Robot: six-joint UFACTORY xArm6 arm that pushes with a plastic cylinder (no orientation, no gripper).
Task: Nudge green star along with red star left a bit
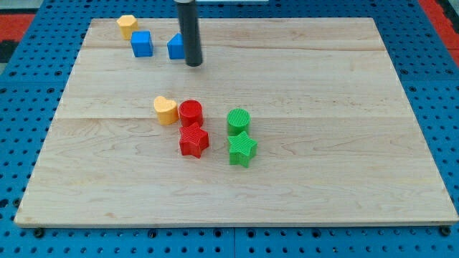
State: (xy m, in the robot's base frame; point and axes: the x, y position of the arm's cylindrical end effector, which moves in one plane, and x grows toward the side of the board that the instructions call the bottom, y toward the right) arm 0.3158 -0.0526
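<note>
Standing upright, my tip (194, 64) well behind red star (193, 140)

Wooden board (323, 86) carrying red star (193, 140), green star (242, 149), red cylinder (191, 112), green cylinder (239, 120), yellow heart (165, 110) near centre; far left sitting yellow block (128, 26), blue cube (141, 44), second blue block (175, 47).

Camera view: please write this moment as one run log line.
my tip: top, beside blue block | green star, red star: apart, untouched

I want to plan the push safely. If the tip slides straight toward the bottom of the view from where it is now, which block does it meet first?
Probably the red cylinder. My tip stands near the view's top, beside a blue block, and the red cylinder lies almost directly below it in the view, with the red star just behind. Depth is uncertain, so it might only graze it.
</note>
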